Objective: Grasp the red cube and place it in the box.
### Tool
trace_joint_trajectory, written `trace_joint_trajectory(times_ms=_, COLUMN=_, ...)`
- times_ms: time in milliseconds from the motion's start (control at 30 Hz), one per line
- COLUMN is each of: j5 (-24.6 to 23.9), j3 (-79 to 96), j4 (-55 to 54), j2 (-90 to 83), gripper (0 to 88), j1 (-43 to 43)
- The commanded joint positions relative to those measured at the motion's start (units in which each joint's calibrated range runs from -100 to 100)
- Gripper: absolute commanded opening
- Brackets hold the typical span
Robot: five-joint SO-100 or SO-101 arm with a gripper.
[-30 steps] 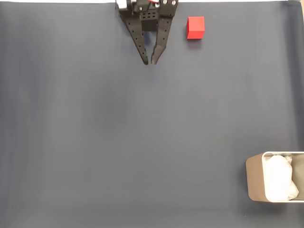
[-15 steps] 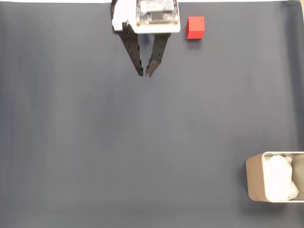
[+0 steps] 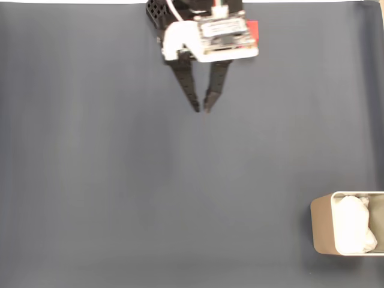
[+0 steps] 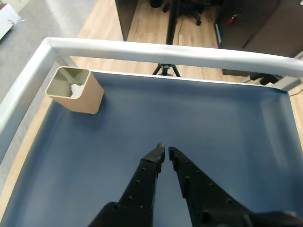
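In the fixed view my gripper (image 3: 201, 109) hangs near the top middle of the dark blue mat, its black fingers pointing down the picture, tips almost touching and nothing between them. Only a sliver of the red cube (image 3: 253, 29) shows at the top, just right of my white wrist body, which covers the rest of it. The beige box (image 3: 321, 231) with white padding stands at the lower right edge, far from the gripper. In the wrist view the gripper (image 4: 165, 152) points across bare mat, and the box (image 4: 80, 99) stands at the far left corner.
The dark blue mat (image 3: 120, 180) covers the whole table. In the wrist view a grey metal rail (image 4: 189, 54) borders the far and left sides of the mat, with a tripod and wooden floor beyond it.
My arm has reached further out over the mat and shifted right in the fixed view. The wrist now covers most of the red cube. The fingers stayed close together.
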Motion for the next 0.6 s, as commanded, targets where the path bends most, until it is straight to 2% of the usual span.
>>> trace_joint_trajectory(times_ms=0, j5=0.6, j3=0.1, j4=-1.1, j2=-0.9, gripper=0.0, j1=-4.3)
trace_joint_trajectory(times_ms=567, j5=1.4, j3=9.4, j4=-1.1, j2=-6.4, gripper=0.0, j1=-27.7)
